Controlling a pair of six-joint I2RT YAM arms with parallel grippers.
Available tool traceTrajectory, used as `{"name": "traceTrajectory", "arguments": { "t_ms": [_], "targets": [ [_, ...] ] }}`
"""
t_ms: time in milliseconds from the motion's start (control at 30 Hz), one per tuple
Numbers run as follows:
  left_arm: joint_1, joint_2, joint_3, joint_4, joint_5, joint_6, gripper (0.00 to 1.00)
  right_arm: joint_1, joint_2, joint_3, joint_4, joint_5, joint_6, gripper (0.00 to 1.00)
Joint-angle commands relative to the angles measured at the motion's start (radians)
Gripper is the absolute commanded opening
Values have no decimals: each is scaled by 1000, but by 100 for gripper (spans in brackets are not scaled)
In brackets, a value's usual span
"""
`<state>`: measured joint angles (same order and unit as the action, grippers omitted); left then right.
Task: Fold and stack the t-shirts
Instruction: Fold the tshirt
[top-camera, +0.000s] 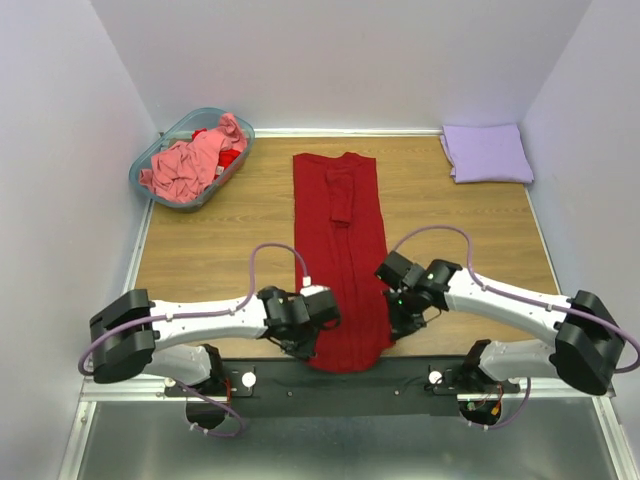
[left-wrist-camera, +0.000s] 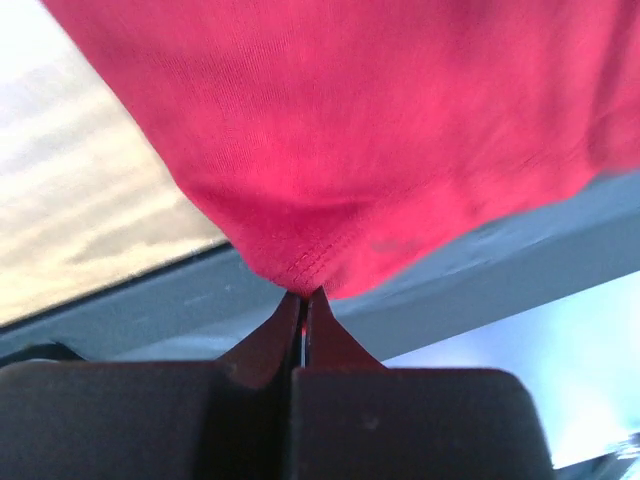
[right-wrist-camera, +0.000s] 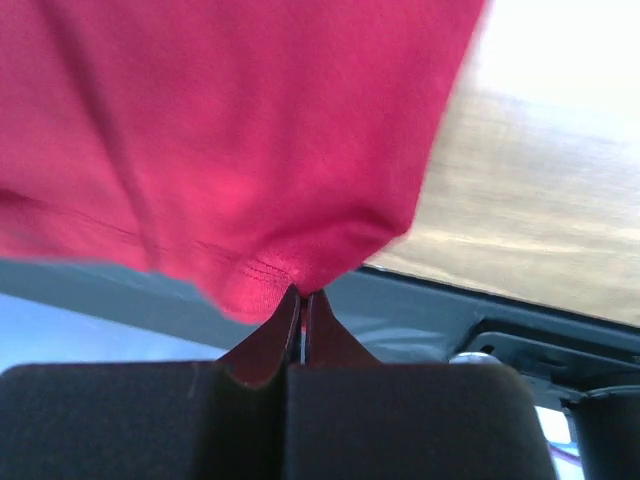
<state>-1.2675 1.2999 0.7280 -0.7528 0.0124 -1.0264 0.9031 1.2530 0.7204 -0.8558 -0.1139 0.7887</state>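
The left gripper (left-wrist-camera: 303, 300) is clenched on the near left hem corner of the dark red cloth t-shirt (top-camera: 340, 250), its two dark fingertips pressed together with the stitched edge pinched between them. The right gripper (right-wrist-camera: 301, 298) is clamped the same way on the near right hem corner. Both corners sit by the near edge of the light wooden table (top-camera: 460, 240). The shirt, its sides folded in, runs as a long narrow strip straight away from between the two grippers. Far beyond the left gripper and off to its left stands a translucent teal plastic basket (top-camera: 226, 183) holding a crumpled salmon-pink t-shirt (top-camera: 190, 160). Far beyond the right gripper, to its right, a lavender t-shirt (top-camera: 488, 152) lies folded flat in the table's corner
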Motion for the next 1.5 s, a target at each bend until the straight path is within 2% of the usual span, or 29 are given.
{"name": "traceTrajectory", "arguments": {
  "t_ms": [0,33,67,167,333,500,933,1467],
  "targets": [
    [109,-24,89,32,-60,84,0,-4,52,175,-48,196,-31,0],
    [196,-11,106,46,-74,119,0,-9,68,209,-48,230,-46,1],
    [238,-5,143,73,-89,196,0,-30,85,262,-48,297,-63,0],
    [397,47,195,110,-158,284,0,-87,164,353,-37,382,-147,0],
    [517,163,322,190,-256,414,0,-210,265,499,61,398,-284,0],
    [631,254,369,300,-294,465,0,-308,339,519,158,398,-362,0],
    [694,374,407,428,-351,506,0,-397,448,527,343,367,-437,0],
    [746,479,485,475,-362,511,0,-457,546,602,409,350,-477,0]
  ]
}}
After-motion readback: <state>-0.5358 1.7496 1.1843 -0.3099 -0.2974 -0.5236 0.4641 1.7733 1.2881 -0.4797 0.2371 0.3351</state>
